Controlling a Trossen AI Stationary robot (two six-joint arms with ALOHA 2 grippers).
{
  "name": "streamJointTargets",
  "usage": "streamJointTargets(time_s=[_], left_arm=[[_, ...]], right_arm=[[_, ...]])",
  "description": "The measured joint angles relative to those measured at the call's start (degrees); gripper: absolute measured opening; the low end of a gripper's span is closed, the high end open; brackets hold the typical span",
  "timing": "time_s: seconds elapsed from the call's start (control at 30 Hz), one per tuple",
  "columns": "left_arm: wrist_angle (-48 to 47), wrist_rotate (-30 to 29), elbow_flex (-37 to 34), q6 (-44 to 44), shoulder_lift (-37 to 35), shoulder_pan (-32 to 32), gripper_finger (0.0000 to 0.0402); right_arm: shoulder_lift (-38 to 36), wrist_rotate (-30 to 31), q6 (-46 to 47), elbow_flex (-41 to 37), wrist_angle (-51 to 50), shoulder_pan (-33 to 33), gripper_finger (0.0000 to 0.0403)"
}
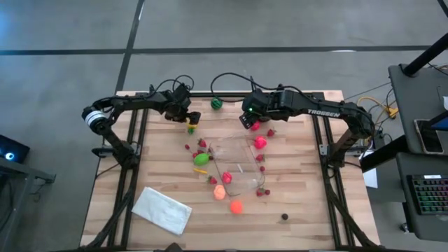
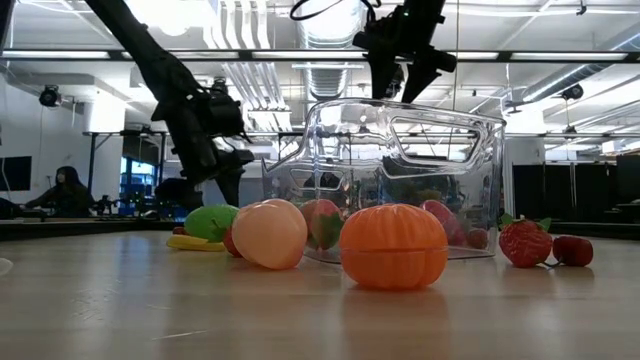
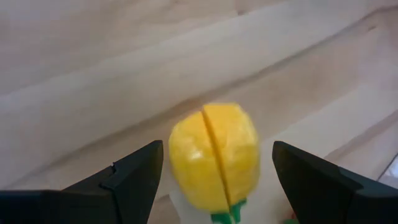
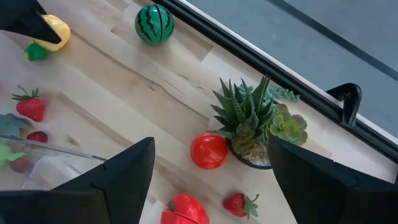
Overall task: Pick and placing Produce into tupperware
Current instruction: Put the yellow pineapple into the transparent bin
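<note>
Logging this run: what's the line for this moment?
left end effector: open, straddling yellow toy fruit | right end effector: open | clear plastic tupperware: upright

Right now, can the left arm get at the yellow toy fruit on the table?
Probably yes. The left gripper is open and the yellow toy fruit lies between its fingers, with gaps on both sides. Nothing seems to block it; only bare wooden table is around.

Clear tupperware (image 1: pixel 234 166) mid-table, toy produce scattered around it — orange piece (image 1: pixel 236 206) near side, striped green melon (image 1: pixel 216 103) at far edge. White cloth (image 1: pixel 162 209) near-left.
</note>
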Motion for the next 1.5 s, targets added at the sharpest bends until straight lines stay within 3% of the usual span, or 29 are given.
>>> streamJointTargets(time_s=[0.33, 0.67, 0.83, 0.93, 1.07, 1.2, 1.37, 1.5], left_arm=[[0.24, -0.81, -0.23, -0.13, 1.07, -0.33, 0.0281], [-0.57, -1.74, 0.01, -0.06, 0.96, -1.00, 0.0200], [-0.10, 1.12, 0.68, 0.04, -1.83, -2.07, 0.0192], [2.45, 5.98, 0.75, 0.15, -5.81, -3.28, 0.0191], [11.75, 12.86, 0.74, 1.57, -13.85, -6.52, 0.0190], [18.66, 15.90, 0.36, 2.85, -19.33, -11.00, 0.0190], [18.86, 15.93, 0.36, 7.74, -20.24, -18.74, 0.0190], [19.10, 14.74, 0.52, 10.67, -16.99, -24.87, 0.0190]], right_arm=[[0.03, 0.02, -0.11, -0.05, -0.06, 0.00, 0.0304], [0.06, 0.00, -0.24, -0.05, -0.41, 0.00, 0.0304], [0.08, 0.02, -0.02, -0.05, -1.33, 0.00, 0.0304], [0.05, 0.94, 0.45, -0.05, -2.02, 0.00, 0.0304], [-0.68, 2.49, 1.09, -0.07, -1.74, 0.00, 0.0304], [-3.24, 8.82, 4.81, -0.07, -1.48, 0.02, 0.0304], [-8.30, 15.52, 7.10, -0.05, -1.17, 1.01, 0.0304], [-12.76, 16.50, 6.59, -0.05, -1.40, 2.60, 0.0304]])
